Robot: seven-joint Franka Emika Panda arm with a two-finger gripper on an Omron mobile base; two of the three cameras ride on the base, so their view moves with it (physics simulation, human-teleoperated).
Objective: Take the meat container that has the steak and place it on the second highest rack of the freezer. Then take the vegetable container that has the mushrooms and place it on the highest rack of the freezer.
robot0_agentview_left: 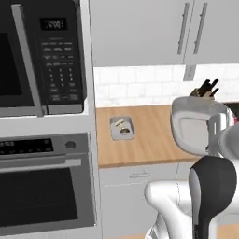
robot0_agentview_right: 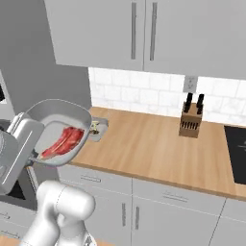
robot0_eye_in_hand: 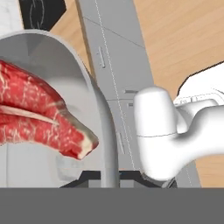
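The meat container [robot0_agentview_right: 53,113], a square grey dish, hangs tilted in the air off the left end of the counter, its open side facing the right base camera. The steak [robot0_agentview_right: 65,140], red with pale flecks, lies inside it and looms large in the hand view [robot0_eye_in_hand: 35,118]. My gripper [robot0_eye_in_hand: 109,178] is shut on the dish's rim [robot0_eye_in_hand: 105,131]. From the left base view the dish shows its grey back [robot0_agentview_left: 193,122]. The vegetable container [robot0_agentview_left: 122,127] with the mushrooms [robot0_agentview_left: 122,126] rests on the counter's left end, also seen as the tray [robot0_agentview_right: 96,129]. The freezer and its racks are out of view.
A wooden counter [robot0_agentview_right: 144,144] runs right to a black cooktop [robot0_agentview_right: 236,146]. A knife block [robot0_agentview_right: 190,121] stands by the tiled back wall. The microwave [robot0_agentview_left: 42,56] and oven [robot0_agentview_left: 44,186] column rises at the left. Grey cabinets [robot0_agentview_right: 139,33] hang overhead.
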